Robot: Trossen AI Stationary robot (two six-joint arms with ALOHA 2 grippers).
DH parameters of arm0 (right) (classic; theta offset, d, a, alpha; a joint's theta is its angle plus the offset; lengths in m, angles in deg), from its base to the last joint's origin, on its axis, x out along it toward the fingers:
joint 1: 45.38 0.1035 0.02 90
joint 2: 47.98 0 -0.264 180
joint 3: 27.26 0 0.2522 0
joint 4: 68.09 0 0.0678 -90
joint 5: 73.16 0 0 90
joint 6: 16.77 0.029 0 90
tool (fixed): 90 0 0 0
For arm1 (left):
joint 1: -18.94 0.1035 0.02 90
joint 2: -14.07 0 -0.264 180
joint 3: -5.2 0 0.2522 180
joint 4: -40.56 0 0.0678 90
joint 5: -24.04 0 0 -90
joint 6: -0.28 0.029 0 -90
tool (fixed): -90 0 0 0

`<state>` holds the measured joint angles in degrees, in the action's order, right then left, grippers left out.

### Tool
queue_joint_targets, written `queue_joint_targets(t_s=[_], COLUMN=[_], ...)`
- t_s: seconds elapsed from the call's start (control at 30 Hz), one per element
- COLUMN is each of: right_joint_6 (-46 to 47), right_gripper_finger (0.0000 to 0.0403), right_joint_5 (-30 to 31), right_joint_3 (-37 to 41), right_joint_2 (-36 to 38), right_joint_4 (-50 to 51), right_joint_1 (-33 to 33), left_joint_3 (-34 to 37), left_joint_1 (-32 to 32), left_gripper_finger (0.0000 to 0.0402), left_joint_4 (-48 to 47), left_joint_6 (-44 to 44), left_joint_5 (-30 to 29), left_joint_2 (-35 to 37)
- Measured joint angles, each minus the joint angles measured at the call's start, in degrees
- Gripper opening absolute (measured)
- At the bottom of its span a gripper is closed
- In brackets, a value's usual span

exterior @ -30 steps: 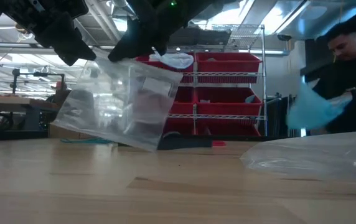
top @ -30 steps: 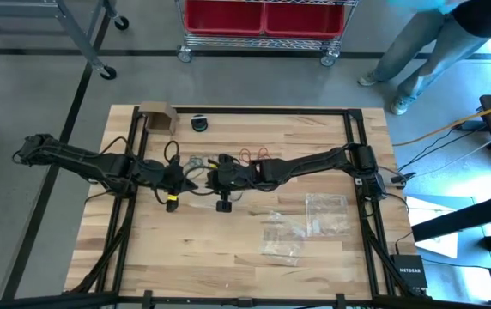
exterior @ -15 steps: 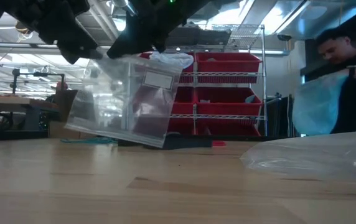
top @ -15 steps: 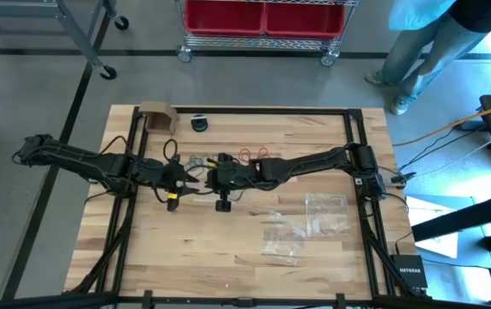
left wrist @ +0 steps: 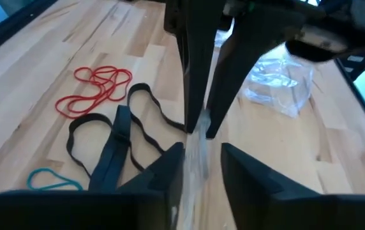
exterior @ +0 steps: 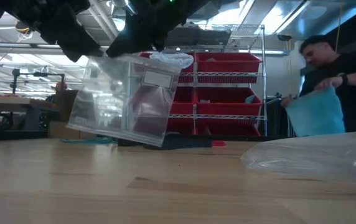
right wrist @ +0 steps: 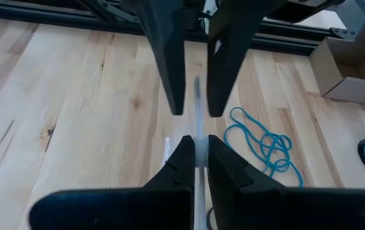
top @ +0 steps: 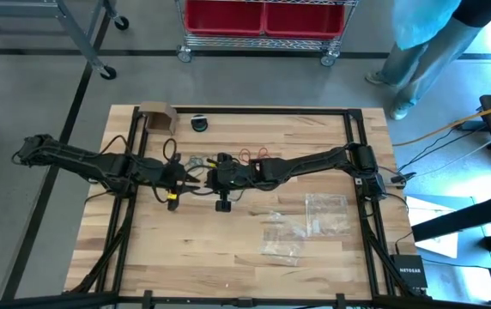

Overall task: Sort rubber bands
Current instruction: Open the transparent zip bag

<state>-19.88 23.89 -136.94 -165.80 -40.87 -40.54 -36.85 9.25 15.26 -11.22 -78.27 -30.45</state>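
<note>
A clear zip bag [exterior: 125, 99] hangs over the table's middle, with my right gripper [right wrist: 196, 153] shut on it. My left gripper [left wrist: 201, 169] faces the right one. It is open, with one finger on each side of the bag's upper edge [left wrist: 198, 150] and a gap showing between them. Both grippers meet at mid-table [top: 198, 181]. Rubber bands lie loose on the wood beyond the grippers: a red cluster [left wrist: 96, 89], black loops [left wrist: 115, 137] and teal ones [left wrist: 52, 180], [right wrist: 262, 144]. My right gripper pinches the bag's top edge [right wrist: 196, 131] between its two fingers, slanting down from the table's right side. The bag hangs below the fingers, close to upright. Whether its lower edge [exterior: 119, 140] touches the table does not show.
More clear bags [top: 310, 225] lie on the table's near right; one bulges in the low view [exterior: 315, 155]. A cardboard box [top: 157, 116] and a small roll [top: 199, 123] sit at the far edge. A person [exterior: 333, 81] handles a teal bag beyond the table.
The bag hung slanted a second ago, its lower left corner stretched out toward the table's left. Its lower part has swung back toward the right, and it now hangs nearer upright from the right gripper. Both arms have stayed in place.
</note>
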Motion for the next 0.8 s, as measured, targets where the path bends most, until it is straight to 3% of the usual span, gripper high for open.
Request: queue_joint_targets(t_s=[0.2, 0.8], right_joint_6=[0.01, 0.05], right_gripper_finger=[0.0017, 0.0017], right_joint_5=[0.21, 0.94], right_joint_3=[0.00, -0.22], right_joint_2=[0.00, 0.02], right_joint_4=[0.01, 5.24], right_joint_1=[0.00, 0.00], left_joint_3=[0.00, 0.00], left_joint_1=[0.84, 1.01], left_gripper_finger=[0.0008, 0.0001], left_joint_4=[0.43, -1.94], left_joint_6=[1.33, 1.52], left_joint_5=[-0.65, -2.09], left_joint_2=[-0.80, 0.55])
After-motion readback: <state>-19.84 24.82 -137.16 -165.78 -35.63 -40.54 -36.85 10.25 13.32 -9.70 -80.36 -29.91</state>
